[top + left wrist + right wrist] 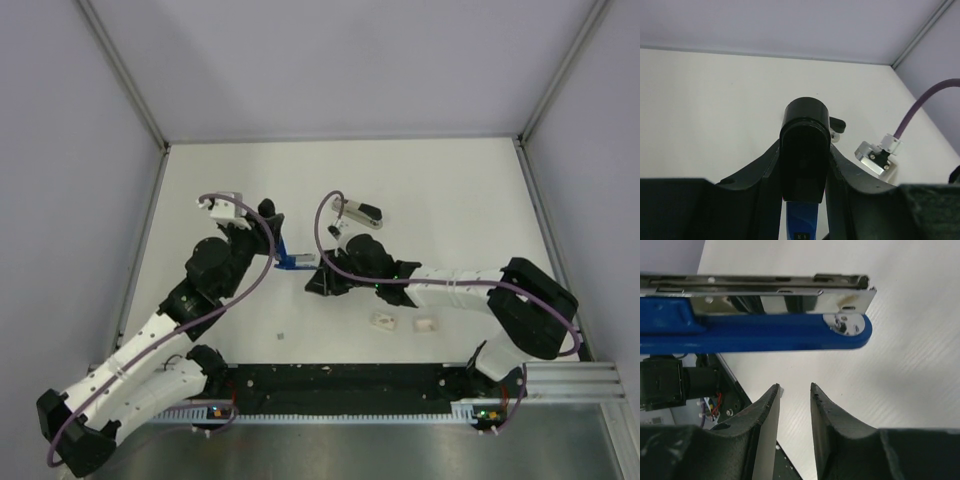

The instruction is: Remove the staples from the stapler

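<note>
While left gripper (805, 155) clamps stapler (765, 335), right gripper (795, 388), slightly parted, empty, hangs near two white pieces (384, 321).

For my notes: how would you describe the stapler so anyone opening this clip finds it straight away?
Start at the middle of the white table, where the tips of the two arms meet. The stapler is the small bar between them, held in the left gripper. It is the only blue thing in view, with a chrome rail along its blue base.
</note>
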### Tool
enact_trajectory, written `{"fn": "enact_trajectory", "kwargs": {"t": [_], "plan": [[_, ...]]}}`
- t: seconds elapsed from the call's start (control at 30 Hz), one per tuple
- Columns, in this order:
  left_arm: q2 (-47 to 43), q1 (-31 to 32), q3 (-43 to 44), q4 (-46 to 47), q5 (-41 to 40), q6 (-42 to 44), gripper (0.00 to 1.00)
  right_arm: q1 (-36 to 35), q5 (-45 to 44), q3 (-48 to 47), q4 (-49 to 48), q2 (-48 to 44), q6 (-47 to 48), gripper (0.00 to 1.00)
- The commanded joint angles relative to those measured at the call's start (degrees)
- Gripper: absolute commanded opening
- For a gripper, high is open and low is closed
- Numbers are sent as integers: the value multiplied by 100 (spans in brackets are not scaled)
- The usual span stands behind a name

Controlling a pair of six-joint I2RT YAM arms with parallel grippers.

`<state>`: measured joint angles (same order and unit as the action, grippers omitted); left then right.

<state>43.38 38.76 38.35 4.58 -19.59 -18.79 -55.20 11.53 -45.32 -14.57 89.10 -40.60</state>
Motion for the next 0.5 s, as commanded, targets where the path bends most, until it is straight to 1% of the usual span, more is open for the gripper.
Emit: {"fn": "enact_trajectory", "kwargs": {"t": [0.0,0.1,0.23,0.33,0.47], "plan": [[-321,26,94,509,430,-660,0,53,7,76,-845,19,-500,31],[-321,26,-55,658,570,-880,0,53,-36,94,-1127,177,-800,31],[-330,26,-231,773,720,-1074,0,53,-492,85,-1163,222,-915,31],[-417,26,-302,703,825,-1145,0,158,-844,120,-1092,47,-819,31],[-532,26,-302,553,1115,-1250,0,404,-1003,24,-847,-208,-450,31]]}}
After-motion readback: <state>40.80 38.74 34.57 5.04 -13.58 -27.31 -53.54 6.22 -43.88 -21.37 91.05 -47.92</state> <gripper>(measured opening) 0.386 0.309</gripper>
